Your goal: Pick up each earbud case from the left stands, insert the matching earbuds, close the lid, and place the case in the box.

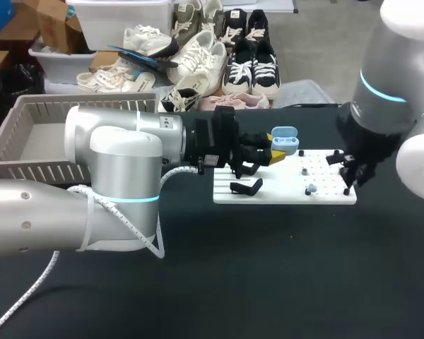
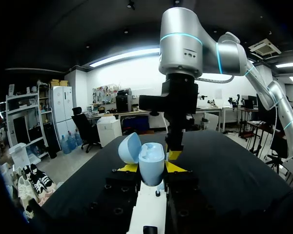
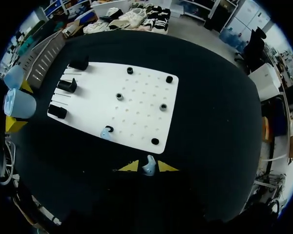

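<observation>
The open blue case point(image 2: 151, 163) is held clamped in the left jaws, lid up, by the white board's point(image 3: 136, 97) edge. One earbud point(image 3: 148, 168) is pinched in the right jaws, not yet inserted. A second earbud point(image 3: 106, 133) lies on the board. Closing and boxing remain; no case is seen in the box point(image 1: 28, 166).

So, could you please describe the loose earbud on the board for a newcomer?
On the black table lies a white pegboard. Near its edge closest to the robot sits the earbud, the only pale blue piece among small black pegs.
</observation>
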You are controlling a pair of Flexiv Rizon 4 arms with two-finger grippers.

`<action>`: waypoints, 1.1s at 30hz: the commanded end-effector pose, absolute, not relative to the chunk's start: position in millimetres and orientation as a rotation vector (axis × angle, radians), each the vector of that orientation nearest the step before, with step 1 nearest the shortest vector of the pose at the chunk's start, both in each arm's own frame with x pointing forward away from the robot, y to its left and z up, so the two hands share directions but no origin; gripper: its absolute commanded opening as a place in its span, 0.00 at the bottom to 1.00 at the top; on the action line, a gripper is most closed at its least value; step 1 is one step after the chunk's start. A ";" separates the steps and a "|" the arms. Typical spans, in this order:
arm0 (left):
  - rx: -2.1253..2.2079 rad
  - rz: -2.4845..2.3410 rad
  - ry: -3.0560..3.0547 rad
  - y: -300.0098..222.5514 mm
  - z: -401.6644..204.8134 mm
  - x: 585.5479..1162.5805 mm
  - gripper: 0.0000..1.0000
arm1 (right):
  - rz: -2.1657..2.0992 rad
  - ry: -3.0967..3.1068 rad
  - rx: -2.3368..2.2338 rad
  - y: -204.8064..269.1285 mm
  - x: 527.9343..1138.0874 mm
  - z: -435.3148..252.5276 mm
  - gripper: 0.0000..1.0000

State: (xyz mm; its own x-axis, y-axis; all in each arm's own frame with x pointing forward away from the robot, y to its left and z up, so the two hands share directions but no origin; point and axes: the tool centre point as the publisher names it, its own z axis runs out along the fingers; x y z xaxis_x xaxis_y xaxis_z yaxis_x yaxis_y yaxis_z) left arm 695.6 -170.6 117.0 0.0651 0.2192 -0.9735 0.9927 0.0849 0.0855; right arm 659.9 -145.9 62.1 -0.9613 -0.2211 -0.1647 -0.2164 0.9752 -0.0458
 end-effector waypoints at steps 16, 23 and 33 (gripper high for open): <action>1.326 -0.971 1.349 -170.7 116.0 695.1 0.00 | -0.044 2.945 -0.325 -146.7 656.7 61.9 0.00; 1.326 -0.971 1.349 -170.7 116.0 695.1 0.00 | -0.047 2.970 -0.255 -147.1 661.3 60.8 0.00; 1.326 -0.971 1.349 -170.7 116.0 695.1 0.00 | -0.231 2.975 0.432 -152.5 661.0 80.4 0.00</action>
State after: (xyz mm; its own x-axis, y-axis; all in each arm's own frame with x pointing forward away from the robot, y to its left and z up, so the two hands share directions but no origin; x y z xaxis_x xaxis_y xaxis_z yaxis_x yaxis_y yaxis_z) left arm 695.6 -170.6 117.0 0.0651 0.2192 -0.9735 0.9927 0.0849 0.0855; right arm 663.3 -158.2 72.7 -0.9860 0.0931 -0.1380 0.1040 0.9918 -0.0738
